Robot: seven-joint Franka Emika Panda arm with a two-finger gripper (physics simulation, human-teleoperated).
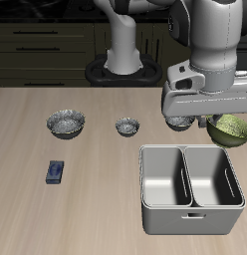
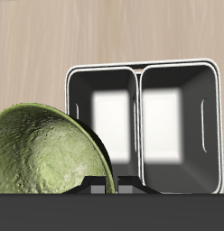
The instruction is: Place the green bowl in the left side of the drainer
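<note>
The green bowl [image 1: 232, 130] hangs tilted in the air, held at its rim by my gripper [image 1: 217, 116], which is shut on it. It hovers just behind the drainer's back rim, over the table in line with the drainer's right compartment. The drainer [image 1: 143, 189] is a light-grey two-compartment bin near the table's front edge, and both compartments look empty. In the wrist view the bowl's mottled yellow-green body [image 2: 46, 158] fills the space beside my fingertips [image 2: 98, 188]. The drainer [image 2: 141, 65] lies beyond it with both wells open to view.
Three grey speckled bowls stand in a row across the table's middle: one [image 1: 66, 123], a smaller one [image 1: 127, 126], and one [image 1: 179, 123] partly under my hand. A small blue block [image 1: 56, 172] lies nearer the front edge.
</note>
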